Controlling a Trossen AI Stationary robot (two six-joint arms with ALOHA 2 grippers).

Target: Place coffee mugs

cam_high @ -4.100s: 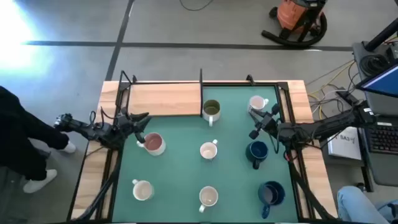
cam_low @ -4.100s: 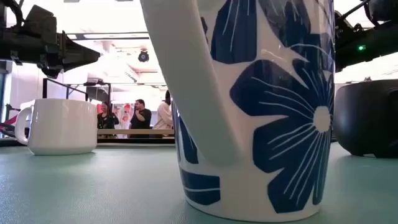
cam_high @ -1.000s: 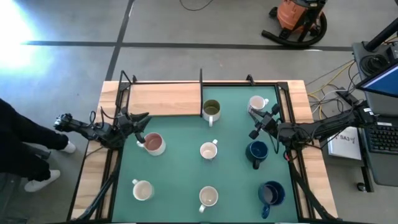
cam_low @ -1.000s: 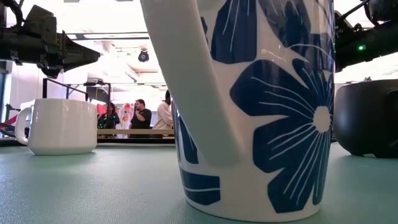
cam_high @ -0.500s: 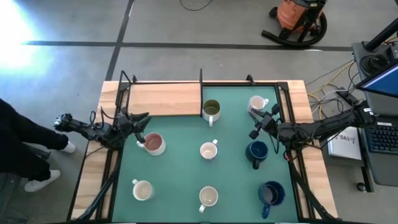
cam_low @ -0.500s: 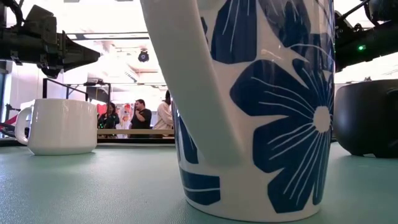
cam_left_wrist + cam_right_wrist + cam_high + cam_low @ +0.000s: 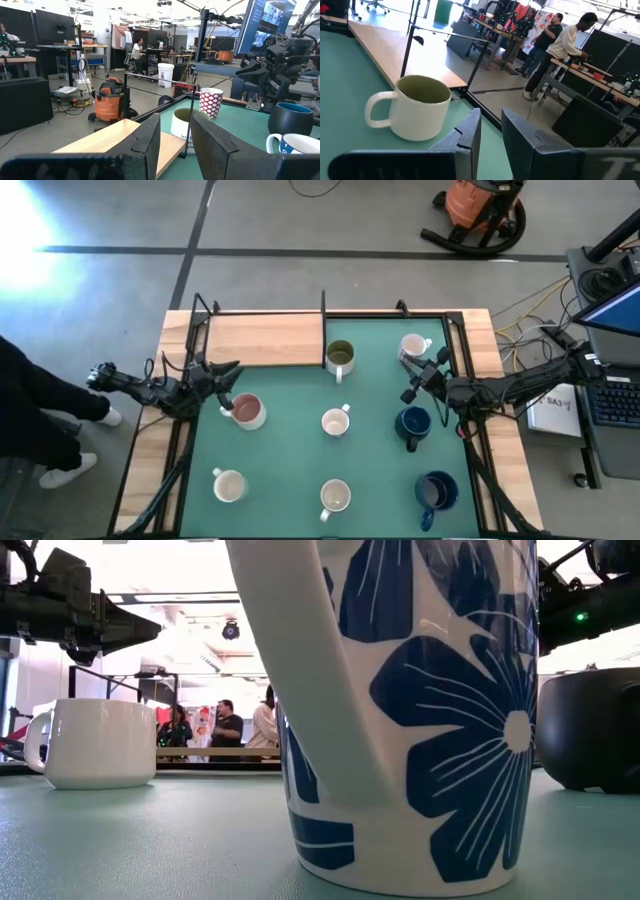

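Looking down from the high view, eight mugs are spread over the green mat (image 7: 290,430), all upright. The olive-green mug (image 7: 340,357) sits top centre, right by the end of the wooden board (image 7: 265,339). A white mug (image 7: 413,346) is in the upper right. The mug with the pinkish inside (image 7: 247,411) is at middle left, a white mug with its handle up (image 7: 335,422) is dead centre, and a dark blue mug (image 7: 413,423) sits middle right. Along the bottom: a cream mug (image 7: 229,485) on the left, a white one (image 7: 335,497) in the middle, and a second dark blue mug (image 7: 434,491) on the right.

The left gripper (image 7: 226,387) hovers just beside the pinkish mug, jaws slightly apart and holding nothing. The right gripper (image 7: 415,378) hangs between the upper-right white mug and the dark blue one, jaws also a little apart and empty.

In the low view, a blue-flowered mug (image 7: 400,710) fills the frame, with people in the room behind.
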